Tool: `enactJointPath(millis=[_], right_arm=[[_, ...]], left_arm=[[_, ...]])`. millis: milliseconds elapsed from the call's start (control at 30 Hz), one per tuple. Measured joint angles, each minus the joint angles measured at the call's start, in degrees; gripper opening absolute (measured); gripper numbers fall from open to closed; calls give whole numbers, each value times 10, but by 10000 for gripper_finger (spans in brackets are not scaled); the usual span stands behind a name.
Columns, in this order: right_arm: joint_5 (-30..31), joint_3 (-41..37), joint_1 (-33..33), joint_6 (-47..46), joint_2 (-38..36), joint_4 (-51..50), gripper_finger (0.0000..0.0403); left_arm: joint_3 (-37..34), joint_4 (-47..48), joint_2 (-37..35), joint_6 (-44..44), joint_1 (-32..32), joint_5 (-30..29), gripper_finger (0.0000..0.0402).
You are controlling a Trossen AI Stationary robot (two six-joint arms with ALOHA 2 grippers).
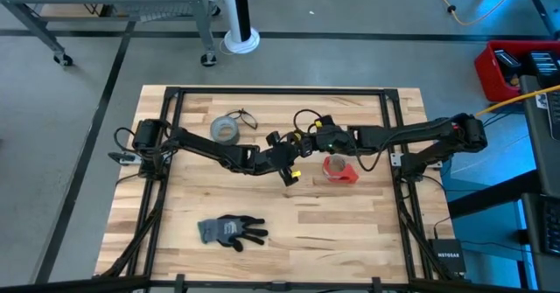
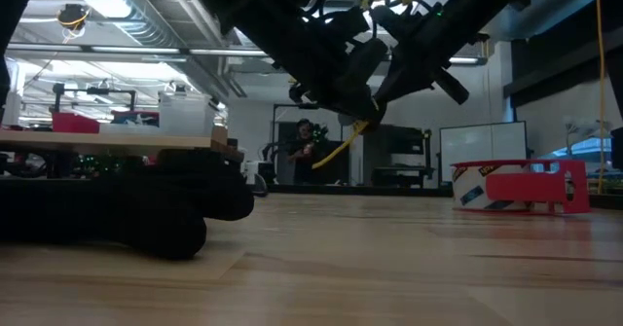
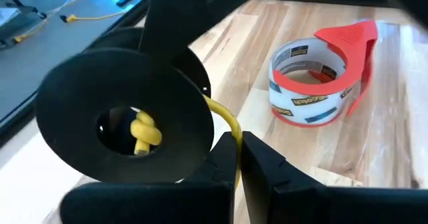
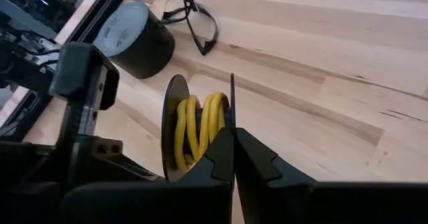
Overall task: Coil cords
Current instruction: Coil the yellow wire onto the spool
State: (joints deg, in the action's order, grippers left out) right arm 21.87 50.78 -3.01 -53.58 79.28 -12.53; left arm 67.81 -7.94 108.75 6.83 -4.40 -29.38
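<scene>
A black spool (image 3: 120, 117) with two thin flanges carries several turns of the yellow cord (image 4: 197, 127), and a yellow knot (image 3: 144, 132) shows in its centre hole. Both grippers meet at it above the table's middle. My right gripper (image 4: 233, 134) is shut on one flange. My left gripper (image 3: 239, 140) is shut on the yellow strand that leads off the spool. In the low view the cord (image 2: 341, 146) hangs clear of the tabletop under the two grippers. My left gripper pinches the yellow cord's free stretch (image 3: 231, 125) between its two fingers, a short way from the spool. The strand curves from the spool's rim in between the fingers, clear of the table. My right gripper pinches the rim of the spool's thin black flange (image 4: 231, 97) between its two fingers, slanting down from the table's right. The spool stands on edge, lifted clear of the table.
A red tape dispenser (image 1: 339, 169) sits just right of the grippers. A grey tape roll (image 1: 226, 129) and a pair of glasses (image 1: 245, 116) lie at the far left of centre. A dark glove (image 1: 232, 230) lies near the front edge.
</scene>
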Motion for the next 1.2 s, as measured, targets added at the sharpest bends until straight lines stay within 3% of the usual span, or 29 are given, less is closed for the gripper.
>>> enactJointPath(millis=[600, 1200], right_arm=[[-19, 0, 0, 12, -1, 25, 5], [-19, 1, 0, 14, -1, 22, 5]], left_arm=[[-1, 15, 0, -10, 0, 24, 67], [-1, 93, 0, 37, -5, 23, 72]])
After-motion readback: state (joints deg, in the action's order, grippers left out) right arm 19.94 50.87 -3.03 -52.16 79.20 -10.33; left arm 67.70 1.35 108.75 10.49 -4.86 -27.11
